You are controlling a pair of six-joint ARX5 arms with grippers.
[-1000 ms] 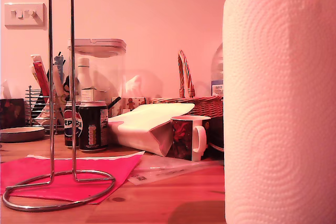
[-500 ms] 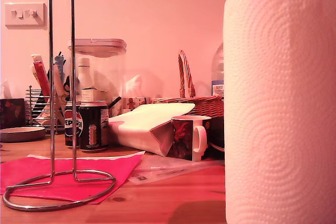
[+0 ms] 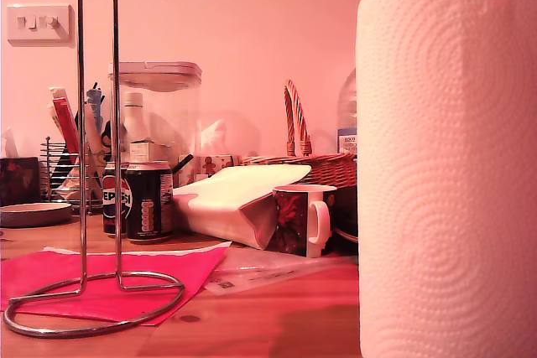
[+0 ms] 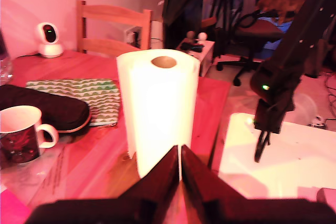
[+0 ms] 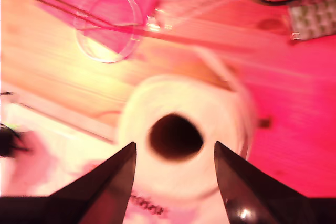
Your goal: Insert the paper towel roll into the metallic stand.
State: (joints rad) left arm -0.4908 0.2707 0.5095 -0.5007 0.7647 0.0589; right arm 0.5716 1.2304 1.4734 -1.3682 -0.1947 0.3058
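The paper towel roll (image 3: 449,165) stands upright on the wooden table and fills the exterior view's right. It also shows in the first wrist view (image 4: 157,108), core hole up. My first gripper (image 4: 179,155) is shut with nothing in it, its tips close to the roll's lower side; contact cannot be told. My second gripper (image 5: 174,145) is open above the roll (image 5: 157,98), with its fingers on either side of the core hole; that picture is blurred. The metallic stand (image 3: 82,123) rises at the exterior view's left, apart from the roll, with its ring base (image 5: 107,60) on a red sheet.
Behind the stand are soda cans (image 3: 138,203), a clear container (image 3: 155,115) and a dark utensil rack (image 3: 63,169). A mug (image 3: 300,220) and a wicker basket (image 3: 315,165) sit mid-table. A dark arm (image 4: 275,87) hangs over a white board (image 4: 294,156).
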